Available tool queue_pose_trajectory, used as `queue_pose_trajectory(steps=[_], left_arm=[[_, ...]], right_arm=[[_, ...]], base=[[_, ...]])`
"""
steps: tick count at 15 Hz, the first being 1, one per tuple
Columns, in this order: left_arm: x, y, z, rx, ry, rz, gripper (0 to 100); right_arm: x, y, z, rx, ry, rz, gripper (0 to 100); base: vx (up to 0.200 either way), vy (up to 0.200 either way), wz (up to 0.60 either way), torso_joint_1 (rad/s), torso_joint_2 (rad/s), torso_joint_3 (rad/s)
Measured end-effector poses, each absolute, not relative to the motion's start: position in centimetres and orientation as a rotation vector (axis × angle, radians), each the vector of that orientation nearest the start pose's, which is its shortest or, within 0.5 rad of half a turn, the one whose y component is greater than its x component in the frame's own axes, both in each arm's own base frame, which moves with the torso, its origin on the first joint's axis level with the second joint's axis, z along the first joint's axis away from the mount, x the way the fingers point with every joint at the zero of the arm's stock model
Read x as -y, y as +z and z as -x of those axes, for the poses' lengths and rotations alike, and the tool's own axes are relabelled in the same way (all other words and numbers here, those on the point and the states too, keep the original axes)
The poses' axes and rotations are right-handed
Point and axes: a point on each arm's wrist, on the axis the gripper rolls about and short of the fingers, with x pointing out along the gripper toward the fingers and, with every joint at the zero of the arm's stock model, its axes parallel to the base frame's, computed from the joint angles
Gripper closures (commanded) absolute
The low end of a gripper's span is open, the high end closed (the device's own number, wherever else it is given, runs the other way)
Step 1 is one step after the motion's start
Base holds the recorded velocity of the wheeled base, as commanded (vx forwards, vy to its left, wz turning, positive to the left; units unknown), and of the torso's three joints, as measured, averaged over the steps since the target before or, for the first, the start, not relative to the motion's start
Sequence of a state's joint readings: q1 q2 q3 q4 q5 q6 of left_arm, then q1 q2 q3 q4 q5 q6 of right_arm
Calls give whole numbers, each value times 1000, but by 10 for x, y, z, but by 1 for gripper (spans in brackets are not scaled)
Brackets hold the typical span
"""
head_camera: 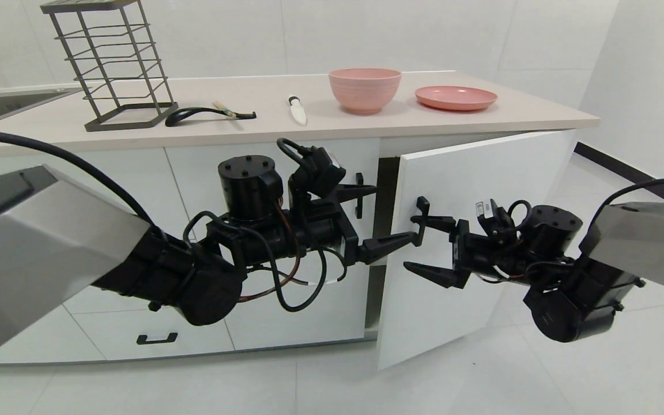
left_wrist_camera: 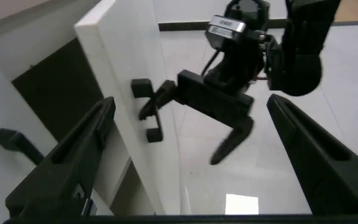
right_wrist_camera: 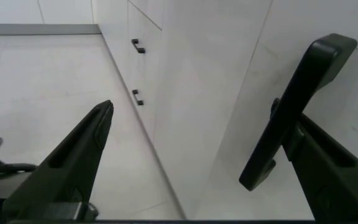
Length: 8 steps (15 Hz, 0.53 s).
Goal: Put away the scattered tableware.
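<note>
Head view, right tool (head_camera: 417,242): wide, one finger at door handle (head_camera: 422,214).
Left tool (head_camera: 392,214): wide, near that handle.
Risk: finger may slip off handle; close tools may collide.

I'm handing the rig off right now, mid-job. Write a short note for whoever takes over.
Left gripper: open, holding nothing, by the free edge of the cabinet door.
Right gripper: open, holding nothing, upper finger at the door handle.
Things: pink bowl, pink plate, black spoon and white knife lie on the countertop; the rack stands at its left end.
Done: door partly open.
Left: every piece needs putting away.
</note>
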<state>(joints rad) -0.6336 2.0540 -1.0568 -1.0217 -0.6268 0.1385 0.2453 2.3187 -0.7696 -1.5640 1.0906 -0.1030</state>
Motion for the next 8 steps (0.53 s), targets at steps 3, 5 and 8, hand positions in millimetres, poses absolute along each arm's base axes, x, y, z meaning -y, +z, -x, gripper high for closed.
queue_pose_trajectory(steps=[3,5,8], left_arm=[[260,163,-325,134,-1216,-78,0],[272,169,-340,177,-1201,-43,0],[299,171,-353,216,-1236,18,0]], right_arm=[[-103,55,-338,52,1360,76,0],[-103,59,-335,54,1364,77,0],[-102,61,-334,60,1370,80,0]], base=[[0,0,0,0,0,0],[0,0,0,0,0,0],[0,0,0,0,0,0]])
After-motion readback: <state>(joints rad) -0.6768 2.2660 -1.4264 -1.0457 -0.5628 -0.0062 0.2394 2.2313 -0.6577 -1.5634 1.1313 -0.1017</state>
